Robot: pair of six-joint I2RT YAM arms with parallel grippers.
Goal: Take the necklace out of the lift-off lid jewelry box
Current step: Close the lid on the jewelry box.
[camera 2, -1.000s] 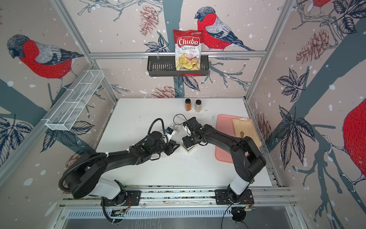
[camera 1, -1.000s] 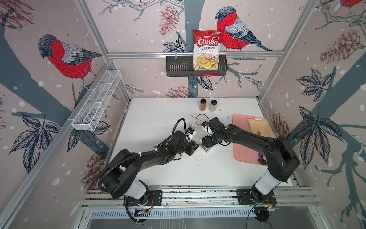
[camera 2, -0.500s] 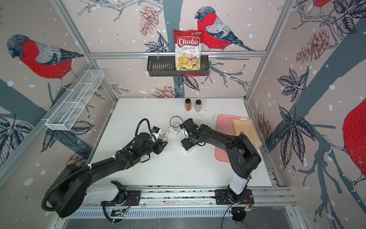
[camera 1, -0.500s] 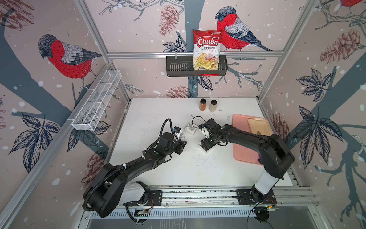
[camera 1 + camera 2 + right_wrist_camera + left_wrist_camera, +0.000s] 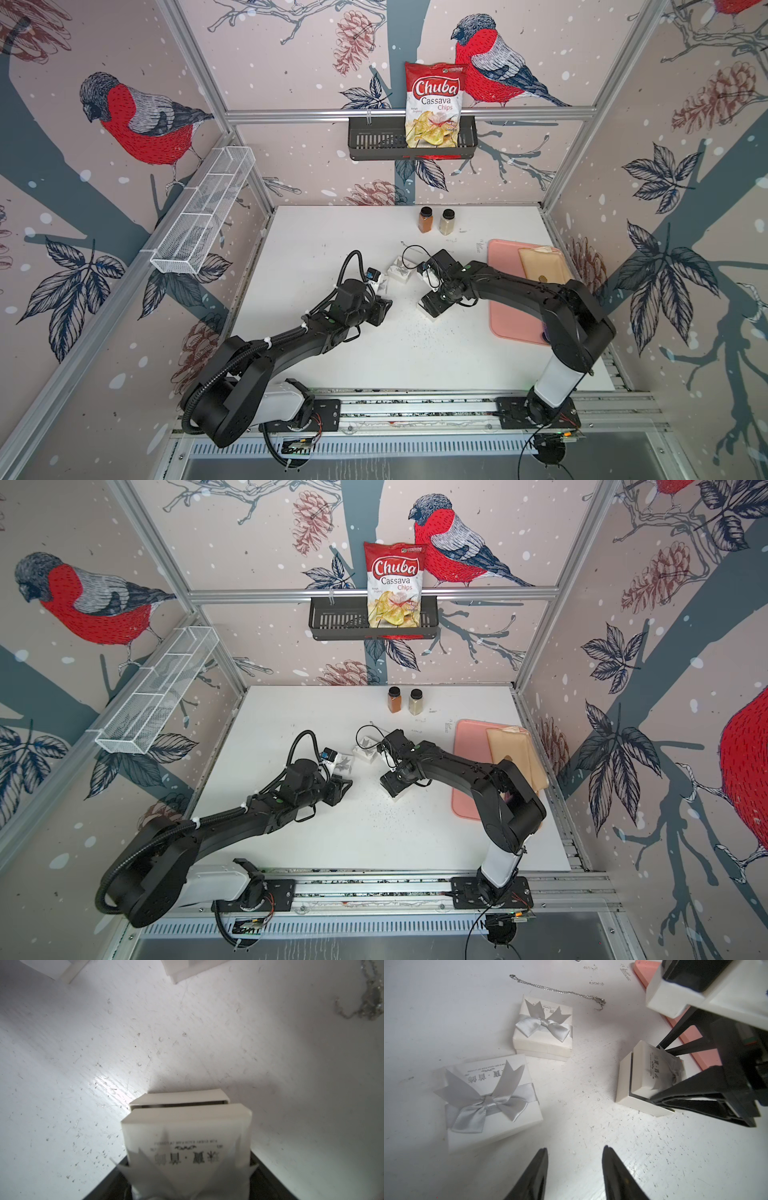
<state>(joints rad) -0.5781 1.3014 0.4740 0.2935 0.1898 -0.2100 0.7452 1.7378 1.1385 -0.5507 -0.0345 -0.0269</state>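
Lid [image 5: 187,1136] between right gripper [image 5: 187,1169] jaws — box base [image 5: 178,1098] interior mostly hidden.

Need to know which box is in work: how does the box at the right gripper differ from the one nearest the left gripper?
The gripped box has its lid askew, with a dark gap showing beneath; the near box has its lid seated square. The gripped box's lid sits clamped in the right gripper; the near box is untouched, with the left gripper open and apart from it. Both are white with a grey bow and printed lettering.
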